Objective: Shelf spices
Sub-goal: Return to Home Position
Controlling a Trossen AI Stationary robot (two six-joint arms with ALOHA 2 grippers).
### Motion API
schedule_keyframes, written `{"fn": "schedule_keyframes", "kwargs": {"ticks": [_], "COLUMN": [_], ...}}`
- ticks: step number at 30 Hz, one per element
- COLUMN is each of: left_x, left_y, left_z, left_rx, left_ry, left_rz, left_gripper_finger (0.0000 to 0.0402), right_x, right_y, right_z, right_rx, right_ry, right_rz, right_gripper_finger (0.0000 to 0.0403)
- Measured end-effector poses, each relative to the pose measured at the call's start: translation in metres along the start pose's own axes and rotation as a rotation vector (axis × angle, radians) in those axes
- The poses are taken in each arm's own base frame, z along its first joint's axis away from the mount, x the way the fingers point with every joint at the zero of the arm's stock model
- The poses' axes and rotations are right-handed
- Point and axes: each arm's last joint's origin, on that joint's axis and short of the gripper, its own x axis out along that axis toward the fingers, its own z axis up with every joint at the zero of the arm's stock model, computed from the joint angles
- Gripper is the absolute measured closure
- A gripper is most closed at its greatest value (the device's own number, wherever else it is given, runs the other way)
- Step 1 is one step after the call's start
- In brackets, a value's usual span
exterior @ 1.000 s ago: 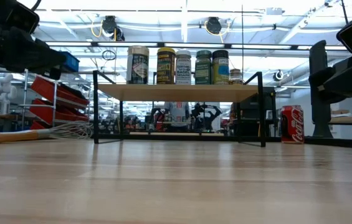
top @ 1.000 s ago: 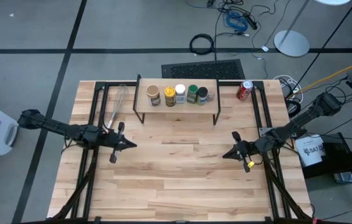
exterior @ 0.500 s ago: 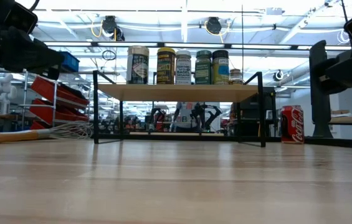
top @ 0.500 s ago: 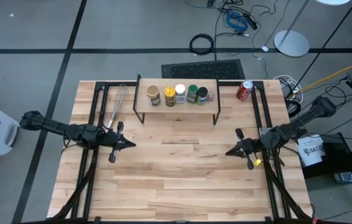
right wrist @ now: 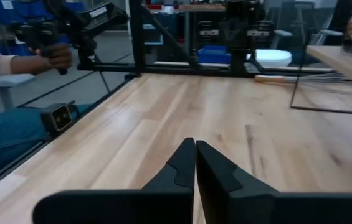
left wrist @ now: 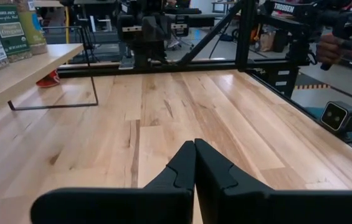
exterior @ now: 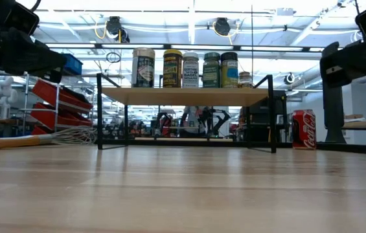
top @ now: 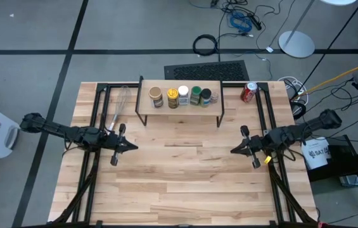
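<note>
The spices (top: 183, 95) stood upright in one close row on the shelf (top: 179, 111), and in the low view their labels faced the camera above the board's front edge. The shelf stood at the far middle of the surface (top: 179, 183), with the whisk (top: 120, 104) lying just beside its left legs and the red can (top: 249, 92) upright near its right end. The left claw (top: 131, 147) hung over the left side of the surface, well apart from the shelf, its fingers (left wrist: 179, 171) clenched together on nothing. The right claw (top: 234, 151) hung over the right side, pointing toward the left one, its fingers (right wrist: 179, 168) likewise clenched and empty
</note>
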Motion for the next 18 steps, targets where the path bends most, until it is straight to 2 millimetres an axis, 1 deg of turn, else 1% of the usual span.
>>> {"fn": "schedule_keyframes", "kwargs": {"ticks": [7, 12, 15, 18], "left_x": [0.000, 0.000, 0.000, 0.000], "left_y": [0.000, 0.000, 0.000, 0.000], "left_z": [0.000, 0.000, 0.000, 0.000], "left_rx": [0.000, 0.003, 0.003, 0.002], "left_ry": [-0.005, -0.005, -0.004, -0.003], "left_rz": [0.000, 0.000, 0.000, 0.000], "left_gripper_finger": [0.0396, 0.0396, 0.0396, 0.0396], "right_x": [0.000, -0.001, -0.002, -0.004], "right_y": [-0.013, -0.020, -0.023, -0.025], "right_z": [0.001, 0.002, 0.004, 0.005], "right_rx": [-0.014, -0.025, -0.026, -0.025], "right_ry": [-0.006, -0.012, -0.037, -0.048], "right_rz": [-0.053, -0.049, -0.022, -0.033], "right_gripper_finger": [0.0403, 0.0403, 0.0403, 0.0403]}}
